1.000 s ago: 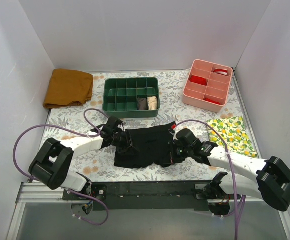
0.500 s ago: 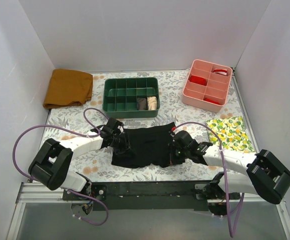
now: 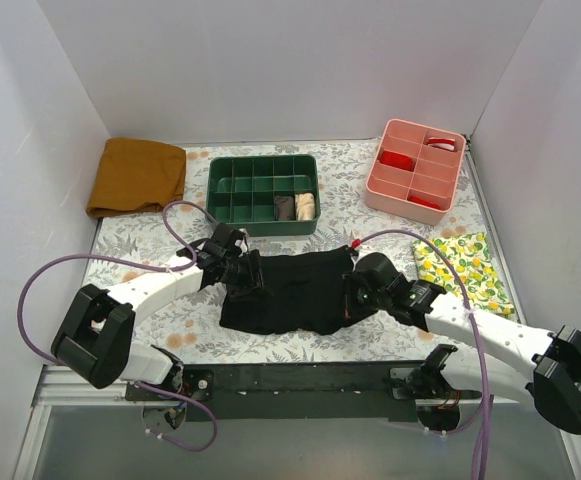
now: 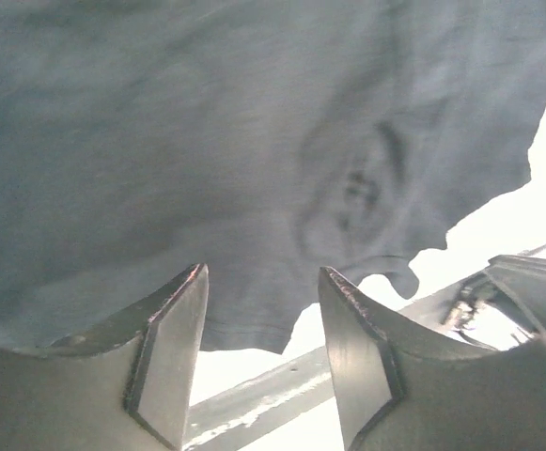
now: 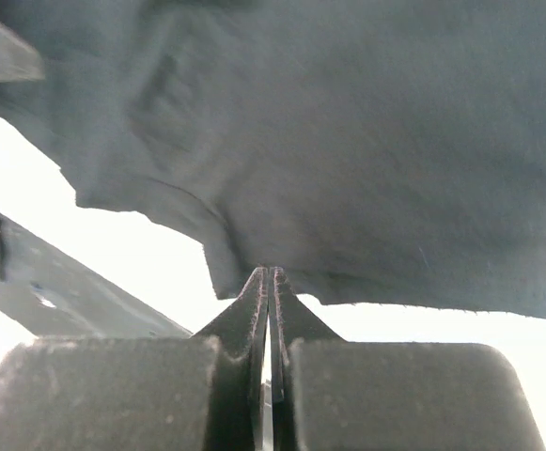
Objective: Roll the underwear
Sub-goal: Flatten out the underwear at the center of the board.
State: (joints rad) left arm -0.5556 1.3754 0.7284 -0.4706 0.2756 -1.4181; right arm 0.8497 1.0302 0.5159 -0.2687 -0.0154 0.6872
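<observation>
Floral table (image 3: 370,215): mustard cloth (image 3: 135,175) left of green tray (image 3: 260,229); underwear (image 3: 290,292) before tray, left gripper (image 4: 261,277) spread, right gripper (image 5: 269,272) clenched on nothing.

the floral table (image 3: 345,195) carries black underwear (image 3: 290,290), a mustard cloth (image 3: 137,175), lemon-print cloth (image 3: 465,265), green tray (image 3: 260,229) and pink tray (image 3: 402,207).

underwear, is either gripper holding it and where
The right gripper is shut and empty above the underwear at its right-hand edge; the left gripper is open at the opposite edge, holding nothing.
</observation>
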